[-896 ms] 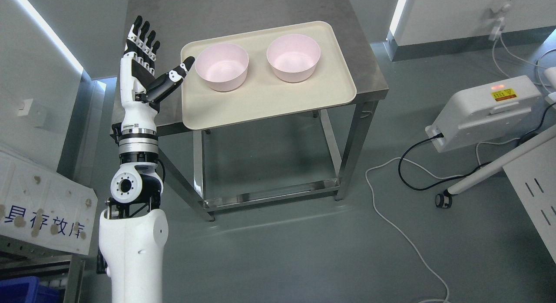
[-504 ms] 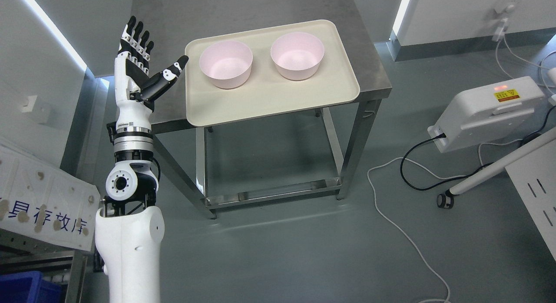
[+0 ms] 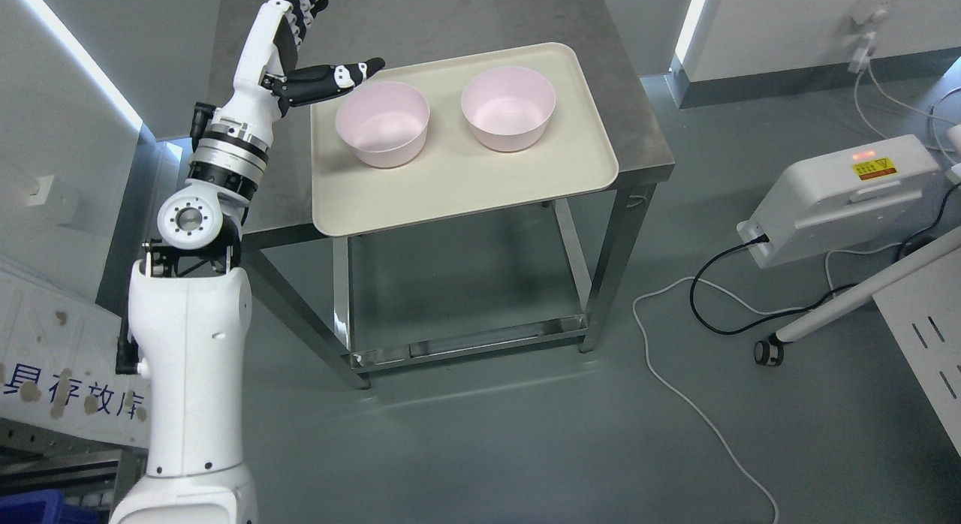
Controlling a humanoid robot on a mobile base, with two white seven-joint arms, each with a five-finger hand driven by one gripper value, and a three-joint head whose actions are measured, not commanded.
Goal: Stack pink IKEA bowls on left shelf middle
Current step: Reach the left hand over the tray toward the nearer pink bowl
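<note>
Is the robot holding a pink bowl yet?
No, nothing is held. The left hand is open beside the left pink bowl, thumb above its rim.

Spread left hand [image 3: 300, 40] beside pink bowl [image 3: 382, 123]

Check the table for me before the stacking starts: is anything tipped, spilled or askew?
Nothing stands out. Both pink bowls, left and right, sit upright and empty, apart on the tray. The tray lies slightly turned on the table. The left hand is open beside the left bowl.
</note>
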